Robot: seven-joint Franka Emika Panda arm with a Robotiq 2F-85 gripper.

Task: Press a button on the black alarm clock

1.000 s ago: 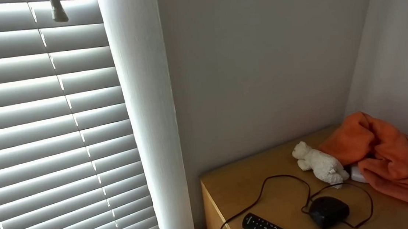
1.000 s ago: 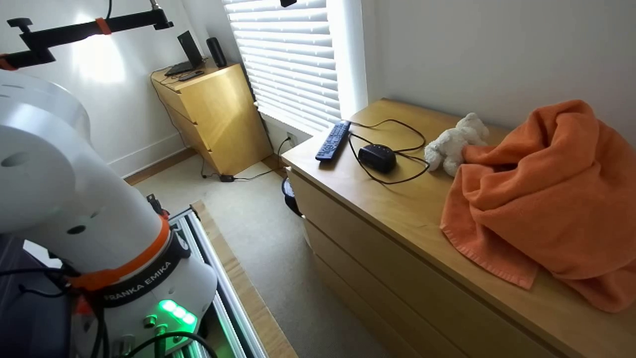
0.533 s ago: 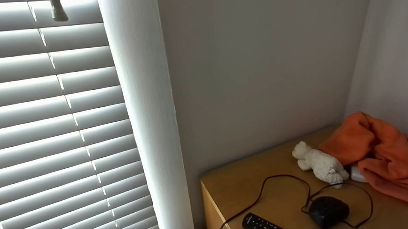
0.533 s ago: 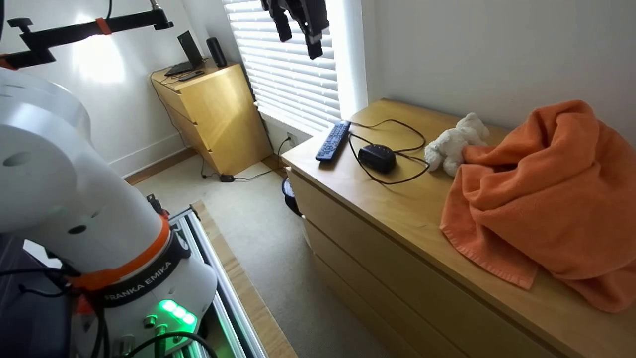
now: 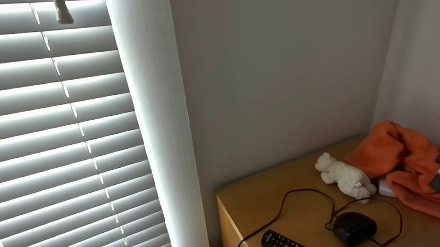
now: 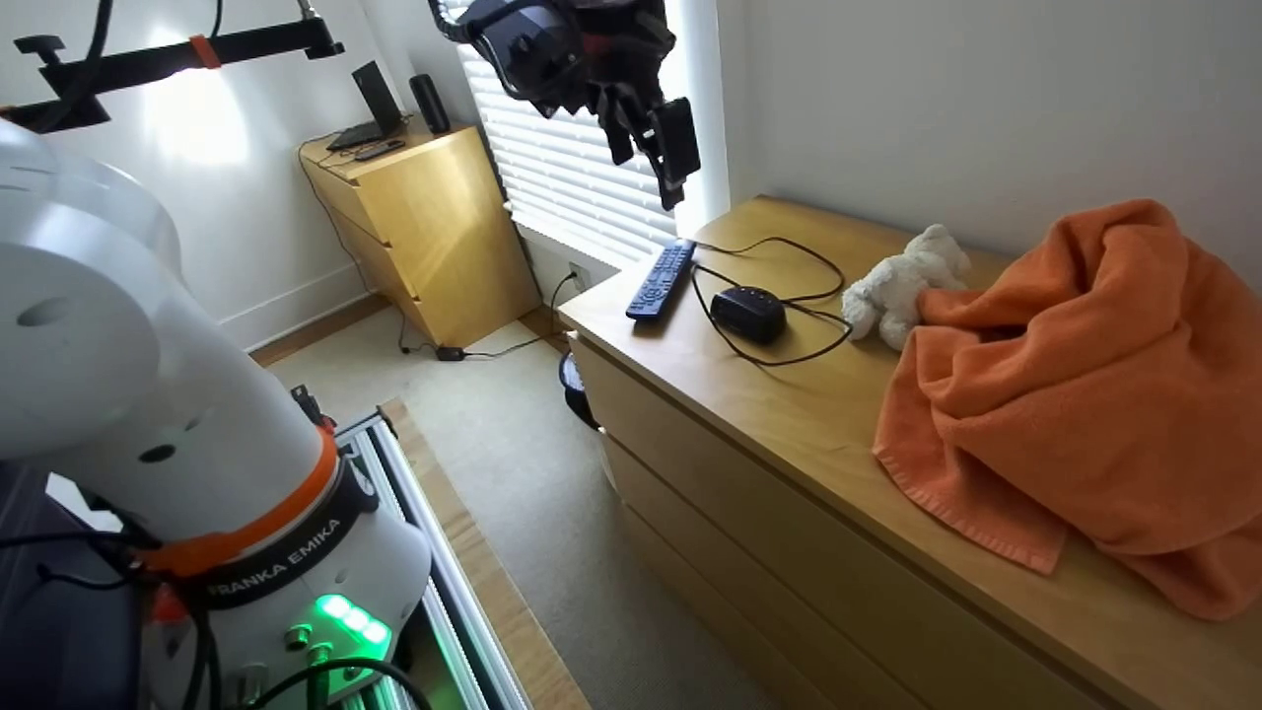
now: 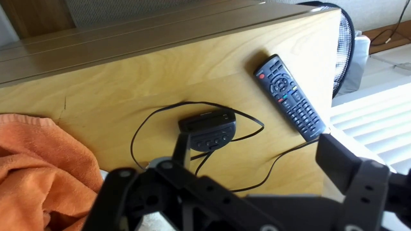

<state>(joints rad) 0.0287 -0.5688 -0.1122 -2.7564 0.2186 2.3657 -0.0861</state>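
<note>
Approach is the step in hand, as I judge it, because the hand (image 7: 258,154) is not yet in place over the black alarm clock (image 7: 208,125). The clock sits on the worktop (image 7: 106,85), with its thin cord (image 7: 154,112) curling around it; in the wrist view the remote control (image 7: 290,98) lies to its right and the orange towel (image 7: 48,166) to its left. On the rounded side of the clock I think I see a row of 4 small buttons, but their marks are too small to read.

To press well, I would bring the fingers (image 7: 337,164) together, so that 2 tips make 1 firm point, then centre them over the row and go straight down, slowly and lightly. A slanted push could make such a small clock slide, and a spread finger could catch the cord.

At present the fingers stand wide apart, and the hand has hold of nothing. In an exterior view the white arm (image 6: 197,355) leans at the left and leaves the picture on that side; the hand hangs in the air, tips pointing down and somewhat right, well apart from the clock.
</note>
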